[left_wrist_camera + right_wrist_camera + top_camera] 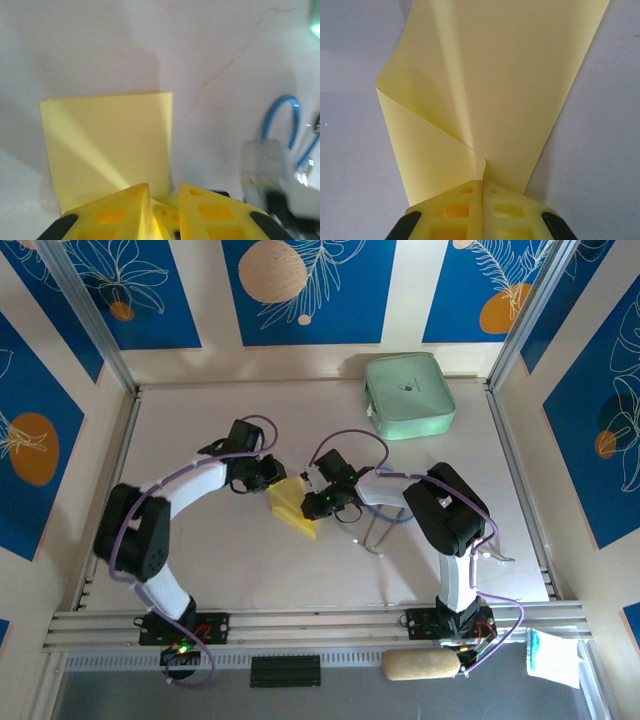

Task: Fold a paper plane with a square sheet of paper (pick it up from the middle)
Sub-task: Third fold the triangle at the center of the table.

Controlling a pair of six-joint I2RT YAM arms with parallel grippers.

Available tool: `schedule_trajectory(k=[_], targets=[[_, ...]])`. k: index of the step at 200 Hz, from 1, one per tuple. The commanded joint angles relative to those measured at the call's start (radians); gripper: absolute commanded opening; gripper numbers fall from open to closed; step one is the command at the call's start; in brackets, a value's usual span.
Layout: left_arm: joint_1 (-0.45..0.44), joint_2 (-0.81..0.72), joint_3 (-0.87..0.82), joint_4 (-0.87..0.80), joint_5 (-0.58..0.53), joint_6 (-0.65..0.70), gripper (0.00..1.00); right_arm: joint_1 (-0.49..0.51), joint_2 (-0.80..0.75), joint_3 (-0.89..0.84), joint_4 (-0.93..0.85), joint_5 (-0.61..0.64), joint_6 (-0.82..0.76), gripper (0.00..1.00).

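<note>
The square sheet of paper (pixel 290 505) is plain yellow and lies folded double at the table's middle, between my two grippers. In the left wrist view the sheet (pixel 107 150) is a flat doubled rectangle whose near edge runs under my left gripper (pixel 164 197). The left jaws stand a little apart and grip nothing that I can see. My right gripper (pixel 483 184) is shut on the sheet (pixel 510 75), pinching a curled flap that lifts off the layer below. A pointed paper plane is not yet made.
A mint-green rounded case (pixel 408 395) lies at the back right of the table. A stethoscope with blue tubing and metal ear tubes lies by the right arm. Rails border the table (pixel 200 570) on both sides.
</note>
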Motion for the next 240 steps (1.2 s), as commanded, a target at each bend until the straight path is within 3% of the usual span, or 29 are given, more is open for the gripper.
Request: schedule_trajectory(k=[1,41,149,240], targets=[[-0.035,-0.052,-0.130,0.111,0.037,-0.130,0.22,-0.004,0.026,0.017,-0.038,-0.005,0.014,0.00],[-0.088,-0.081,-0.274,0.279,0.066,-0.276,0.20,-0.004,0.034,0.025,-0.044,-0.010,0.014,0.00],[-0.134,0.025,-0.287,0.300,0.052,-0.308,0.14,-0.004,0.046,0.034,-0.053,-0.008,0.015,0.00],[-0.136,0.028,-0.320,0.286,0.026,-0.303,0.12,-0.005,0.053,0.040,-0.065,0.003,0.019,0.00]])
